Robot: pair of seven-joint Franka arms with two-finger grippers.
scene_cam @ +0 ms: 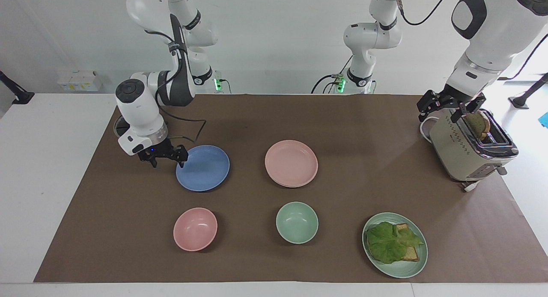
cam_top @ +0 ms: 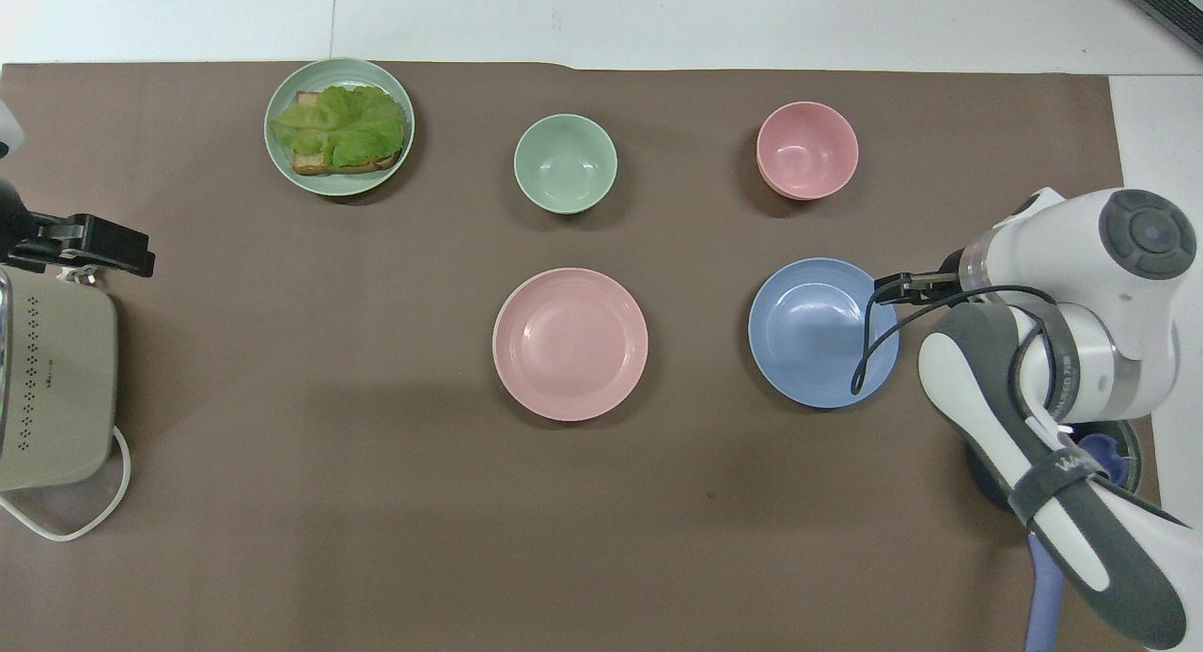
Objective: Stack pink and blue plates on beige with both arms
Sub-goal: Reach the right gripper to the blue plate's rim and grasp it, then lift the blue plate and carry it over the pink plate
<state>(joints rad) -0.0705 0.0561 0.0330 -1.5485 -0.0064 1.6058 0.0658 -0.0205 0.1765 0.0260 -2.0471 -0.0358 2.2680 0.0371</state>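
The right claw (scene_cam: 163, 156) hangs low with jaws open and empty, just beside the blue plate (scene_cam: 203, 167), at the rim toward the right arm's end of the worktop (scene_cam: 107, 228); from the claw the plate lies at 3 o'clock in the facing view. The pink plate (scene_cam: 291, 163) sits beside the blue one, toward the left arm. The left claw (scene_cam: 450, 105) waits open over the toaster (scene_cam: 466, 153), well apart. Plates are round, shallow, glossy, so no long axis; a rim pinch seems needed.
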